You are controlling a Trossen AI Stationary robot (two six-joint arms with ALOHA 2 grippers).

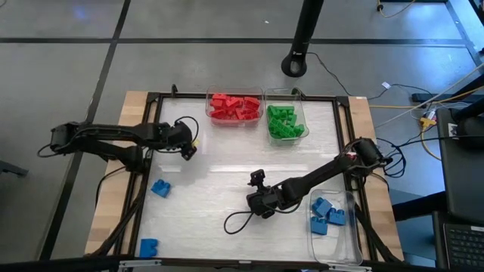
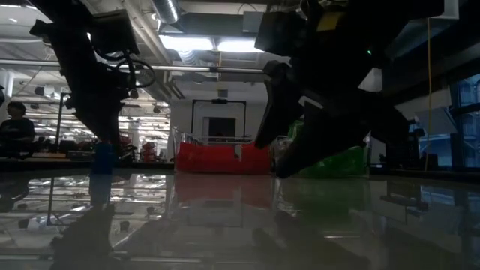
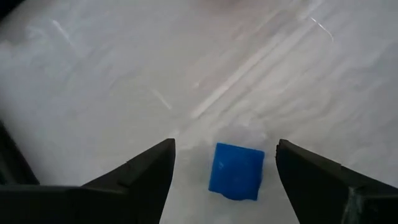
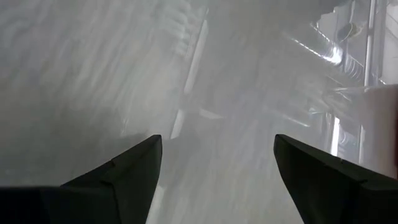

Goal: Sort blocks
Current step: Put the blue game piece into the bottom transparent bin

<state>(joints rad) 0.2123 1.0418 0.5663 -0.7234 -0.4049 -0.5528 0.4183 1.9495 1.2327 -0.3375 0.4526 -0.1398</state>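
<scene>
A blue block (image 3: 236, 171) lies on the table between the fingers of my open left gripper (image 3: 225, 180), which hovers over it with a gap on each side. In the low view this block (image 2: 103, 159) stands under the left arm; in the high view it is in plain sight, just nearer than the left gripper (image 1: 187, 145). One more blue block lies near the table's left near corner. My right gripper (image 1: 255, 202) (image 4: 217, 180) is open over bare table near the middle, with nothing between its fingers.
At the far edge stand a clear bin of red blocks (image 1: 235, 107) and one of green blocks (image 1: 285, 122). A clear bin (image 1: 340, 242) at the near right holds blue blocks (image 1: 327, 215). A black cable (image 1: 236, 221) loops below the right gripper. A person (image 2: 15, 131) is far behind the table.
</scene>
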